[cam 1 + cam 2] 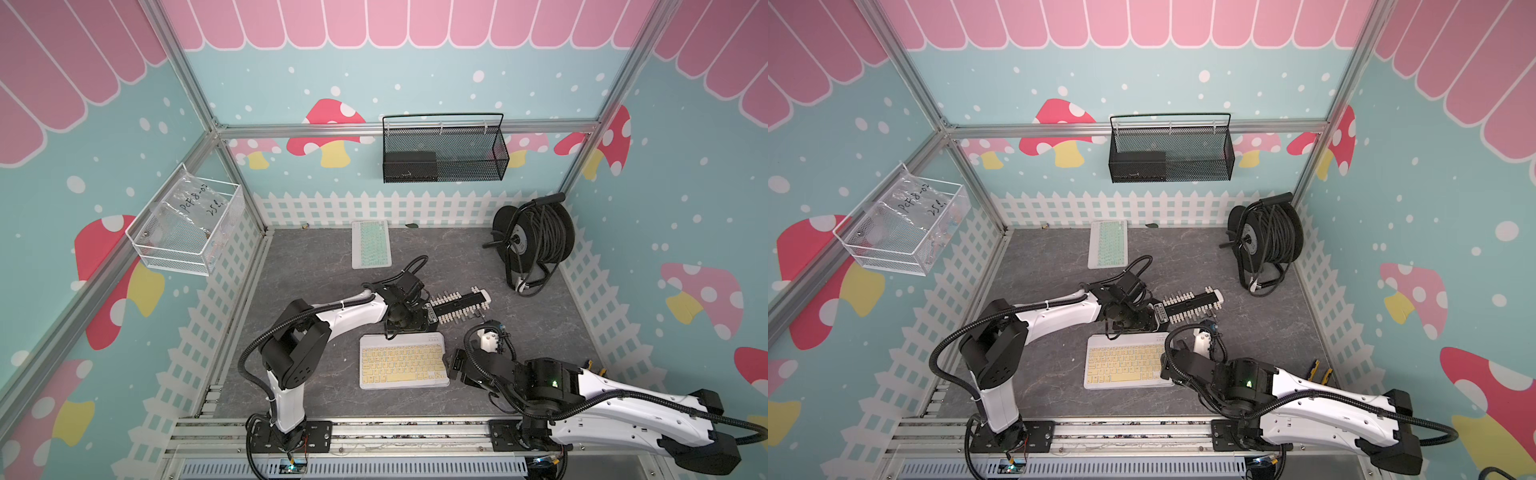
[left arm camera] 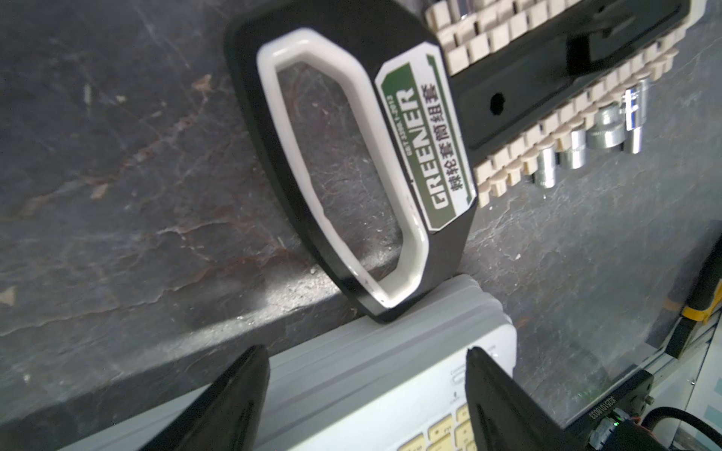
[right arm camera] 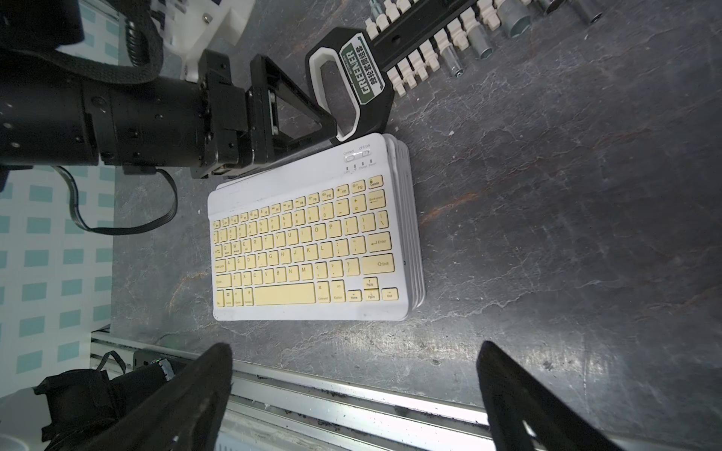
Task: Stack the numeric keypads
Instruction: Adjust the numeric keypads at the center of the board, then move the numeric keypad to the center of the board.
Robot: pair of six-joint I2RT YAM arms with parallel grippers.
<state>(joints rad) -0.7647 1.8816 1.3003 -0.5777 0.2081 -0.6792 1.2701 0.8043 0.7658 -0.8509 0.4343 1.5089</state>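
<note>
While left fingers (image 2: 234, 402) and right fingers (image 3: 187, 390) gape empty, keypads (image 3: 312, 250) sit on grey tabletop (image 3: 547, 195) between mushroom-papered walls (image 1: 291, 83).

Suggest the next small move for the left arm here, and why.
Probably lift the left gripper clear of the stack and swing toward the mint-green keypad at the back. Its jaws stand open over the stack's far edge, apparently holding nothing, and that keypad is the only one lying apart. Mind the socket holder, whose handle sits against the stack's corner.
</note>
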